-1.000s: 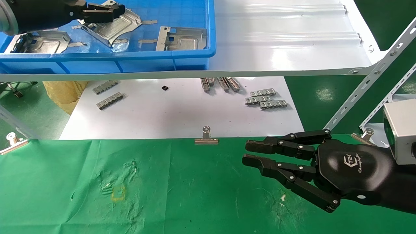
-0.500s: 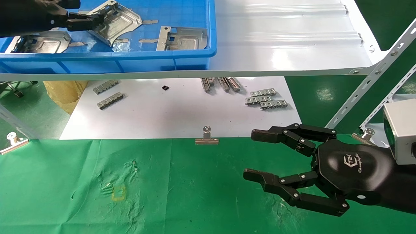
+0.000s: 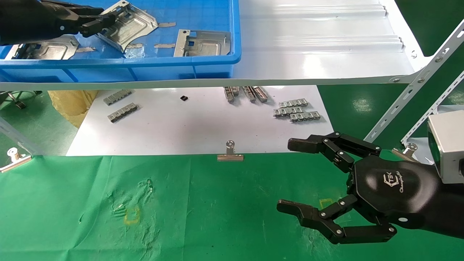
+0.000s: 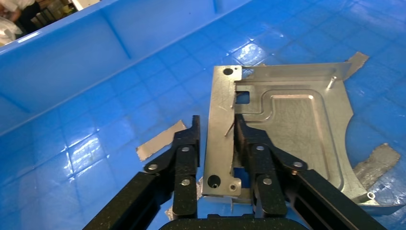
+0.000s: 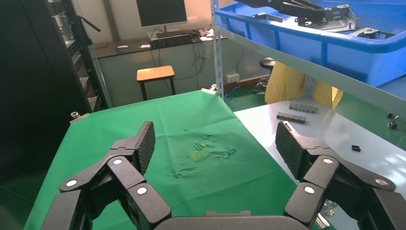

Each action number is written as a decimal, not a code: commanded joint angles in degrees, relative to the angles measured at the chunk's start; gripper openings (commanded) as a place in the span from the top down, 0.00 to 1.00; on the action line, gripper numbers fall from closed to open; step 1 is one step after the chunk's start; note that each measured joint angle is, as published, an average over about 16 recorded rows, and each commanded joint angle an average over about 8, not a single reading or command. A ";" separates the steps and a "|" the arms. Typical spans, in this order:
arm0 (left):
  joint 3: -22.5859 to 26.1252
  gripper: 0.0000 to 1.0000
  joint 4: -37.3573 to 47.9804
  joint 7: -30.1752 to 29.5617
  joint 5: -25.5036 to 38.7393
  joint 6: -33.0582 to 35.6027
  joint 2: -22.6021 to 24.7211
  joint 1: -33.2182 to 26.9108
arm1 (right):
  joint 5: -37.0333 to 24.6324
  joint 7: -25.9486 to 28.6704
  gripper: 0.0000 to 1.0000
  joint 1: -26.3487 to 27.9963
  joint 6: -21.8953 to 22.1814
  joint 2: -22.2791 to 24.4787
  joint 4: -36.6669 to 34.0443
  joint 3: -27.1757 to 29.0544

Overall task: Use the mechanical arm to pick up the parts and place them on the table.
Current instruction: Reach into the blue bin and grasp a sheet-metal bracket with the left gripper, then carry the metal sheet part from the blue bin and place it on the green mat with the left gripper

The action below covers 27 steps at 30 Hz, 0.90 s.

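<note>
My left gripper [image 3: 104, 16] is inside the blue bin [image 3: 145, 61] on the shelf. Its black fingers straddle the upturned flange of a silvery part [image 3: 132, 25]. In the left wrist view the gripper [image 4: 216, 129] has one finger [image 4: 246, 143] against the flange of the part [image 4: 297, 129] and a small gap on the other side. Two more parts [image 3: 203, 43] [image 3: 50, 47] lie in the bin. My right gripper [image 3: 286, 175] hangs over the green table [image 3: 203, 210], wide open and empty, as the right wrist view [image 5: 215, 143] also shows.
A glossy white sheet [image 3: 203, 123] beyond the table holds grey toothed strips [image 3: 297, 110] [image 3: 121, 107]. A binder clip [image 3: 230, 154] sits on the cloth edge. A slotted shelf upright [image 3: 409, 90] slants at the right. Yellow square marks [image 3: 131, 215] [image 3: 326, 203] are on the cloth.
My right gripper's fingers have spread from nearly together to wide open. My left gripper has drawn back to the left along the part to its flange edge.
</note>
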 commanded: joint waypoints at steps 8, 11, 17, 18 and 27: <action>-1.27 1.00 -1.42 1.46 -1.94 7.37 -1.36 -1.70 | 0.00 0.00 0.00 0.00 0.00 0.00 0.00 0.00; -2.03 1.00 -2.19 2.45 -3.16 12.30 -2.18 -2.14 | 0.00 0.00 0.00 0.00 0.00 0.00 0.00 0.00; -3.47 1.00 -3.95 5.44 -5.80 26.36 -3.92 -2.07 | 0.00 0.00 0.00 0.00 0.00 0.00 0.00 0.00; -3.65 1.00 -4.23 6.00 -6.23 28.67 -4.14 -1.87 | 0.00 0.00 0.00 0.00 0.00 0.00 0.00 0.00; -2.57 1.00 -12.03 8.82 -10.26 36.21 -7.11 3.93 | 0.00 0.00 0.00 0.00 0.00 0.00 0.00 0.00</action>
